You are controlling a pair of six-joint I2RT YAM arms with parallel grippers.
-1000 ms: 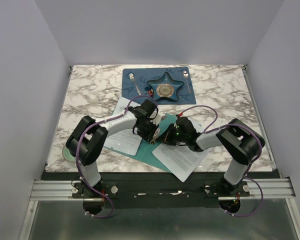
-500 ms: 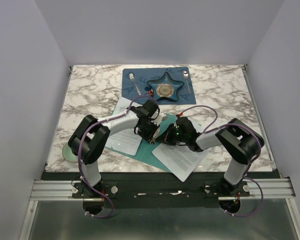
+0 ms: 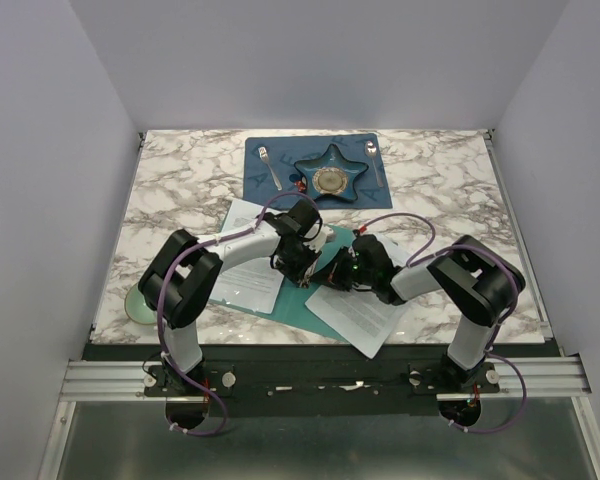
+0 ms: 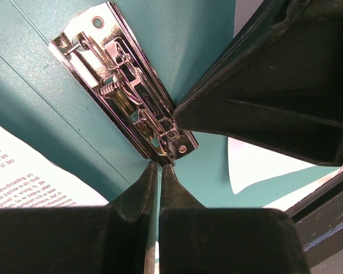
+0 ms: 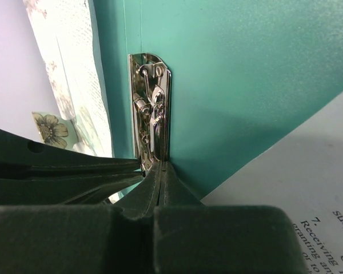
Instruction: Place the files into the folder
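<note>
- The folder (image 5: pixel 246 85) is teal and lies open and flat on the marble bench (image 3: pixel 180 180), in the near middle part of it.
- A silver metal clip (image 4: pixel 123 85) is fixed on the inner spine of the folder, and both pincers meet at one end of this clip.
- The left pincer (image 4: pixel 158 166) has its fingers pressed almost together, with only a thin slit between them. The tips touch the near end of the clip. I cannot tell if a small part of the clip is pinched between them.
- The right pincer (image 5: pixel 160 166) is fully closed and holds nothing that I can see. Its tips stand at the same end of the clip, just beside the left pincer.
- The files (image 3: pixel 248 285) are white sheets with black print. One sheet lies on the left half of the folder. Another sheet (image 3: pixel 360 318) lies tilted at the right, partly on the folder and partly on the bench.
- At the far side of the bench there is a dark blue placemat (image 3: pixel 270 150) with a star dish (image 3: pixel 330 178) on it, behind the folder.
- A green round thing (image 3: pixel 135 305) lies at the left near edge of the bench, well apart from the clip.
</note>
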